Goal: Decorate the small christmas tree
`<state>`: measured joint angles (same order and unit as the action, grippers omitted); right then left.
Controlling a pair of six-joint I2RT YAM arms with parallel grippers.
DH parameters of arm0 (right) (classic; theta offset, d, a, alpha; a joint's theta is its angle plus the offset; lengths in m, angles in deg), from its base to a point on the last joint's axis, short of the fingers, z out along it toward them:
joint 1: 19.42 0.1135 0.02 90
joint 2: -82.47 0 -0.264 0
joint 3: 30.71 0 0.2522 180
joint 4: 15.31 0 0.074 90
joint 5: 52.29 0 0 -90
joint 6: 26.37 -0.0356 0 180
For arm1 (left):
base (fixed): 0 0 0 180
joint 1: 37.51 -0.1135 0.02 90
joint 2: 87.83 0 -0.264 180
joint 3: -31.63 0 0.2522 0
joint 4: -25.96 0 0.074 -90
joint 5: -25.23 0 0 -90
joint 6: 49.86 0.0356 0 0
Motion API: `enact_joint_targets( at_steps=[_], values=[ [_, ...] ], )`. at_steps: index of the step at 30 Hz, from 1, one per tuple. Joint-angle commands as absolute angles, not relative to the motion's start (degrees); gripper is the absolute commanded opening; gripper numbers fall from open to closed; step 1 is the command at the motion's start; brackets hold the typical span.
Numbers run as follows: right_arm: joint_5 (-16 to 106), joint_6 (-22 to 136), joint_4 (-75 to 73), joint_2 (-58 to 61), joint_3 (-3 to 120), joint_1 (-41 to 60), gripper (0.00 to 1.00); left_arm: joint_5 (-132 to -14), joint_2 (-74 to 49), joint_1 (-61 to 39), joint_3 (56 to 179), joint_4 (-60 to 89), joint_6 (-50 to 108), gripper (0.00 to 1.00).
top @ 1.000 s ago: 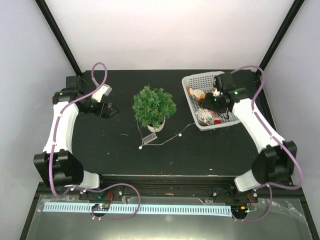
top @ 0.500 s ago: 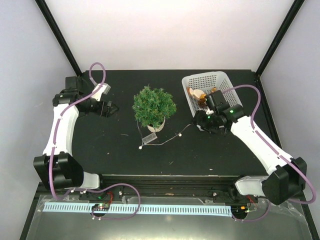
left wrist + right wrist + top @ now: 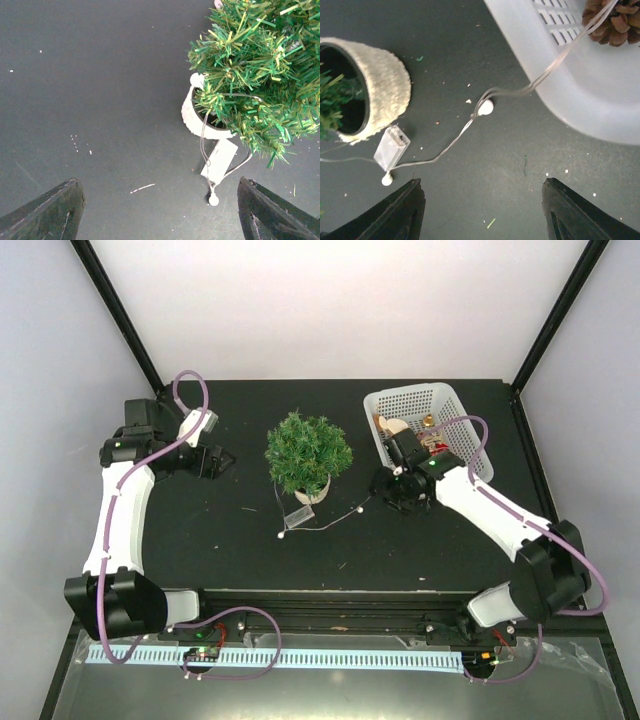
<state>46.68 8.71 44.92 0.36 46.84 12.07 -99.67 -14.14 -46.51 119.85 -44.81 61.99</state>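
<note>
1. The right gripper (image 3: 393, 491) has come off the white basket (image 3: 405, 395) and now hangs low over the dark surface (image 3: 200, 530), just off the basket's near-left corner, between the basket and the tree.
2. The left arm has barely moved. The left gripper (image 3: 216, 462) still points at the tree from the left side of the surface.
3. The small christmas tree (image 3: 308, 452) has not moved. It stands upright near the middle of the surface, a little toward the far edge, in a round beige pot (image 3: 385, 85).
4. The right gripper's fingers (image 3: 400, 210) are spread wide with nothing between them, only bare surface below.
5. The left gripper is also wide open and empty, with its fingers (image 3: 55, 210) well apart.
6. A thin clear wire (image 3: 450, 147) runs from inside the basket over its wall and down onto the surface. It passes a small white bead (image 3: 485, 106) and reaches a small clear box (image 3: 391, 148) lying just beside the pot.
7. A pine cone (image 3: 615, 22) lies in the basket, which sits near the far-right corner.
</note>
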Motion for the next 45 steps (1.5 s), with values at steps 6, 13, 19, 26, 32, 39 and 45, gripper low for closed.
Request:
enact_joint_targets(
  at_steps=[6, 13, 19, 26, 32, 39, 45],
  values=[
    [40.9, 5.0, 40.6, -5.2, 47.7, 12.3, 0.64, -98.5, -17.6, -47.7, 118.3, -44.7, 62.5, 0.84],
    [39.9, 4.3, 39.9, -9.5, 51.1, 12.3, 0.56, -98.9, -18.1, -48.3, 117.2, -44.7, 63.4, 0.84],
    [39.8, 3.0, 39.1, -10.4, 51.9, 12.3, 0.3, -99.6, -18.8, -48.9, 116.5, -44.9, 64.3, 0.84],
    [39.7, 2.9, 39.7, -9.9, 51.5, 12.3, 0.06, -100.4, -19.3, -49.2, 115.5, -44.4, 64.6, 0.84],
    [39.5, 4.1, 40.3, -11.1, 52.2, 12.2, 0.11, -101.1, -19.3, -49.4, 115.1, -44.1, 64.4, 0.84],
    [39.8, 4.5, 40.6, -11.3, 52.7, 12.3, 0.49, -101.1, -19.8, -49.6, 114.2, -44.0, 64.4, 0.85],
    [40.2, 4.6, 40.2, -12.6, 52.2, 12.3, 0.48, -101.3, -19.7, -49.6, 114.6, -44.0, 64.2, 0.85]
  ],
)
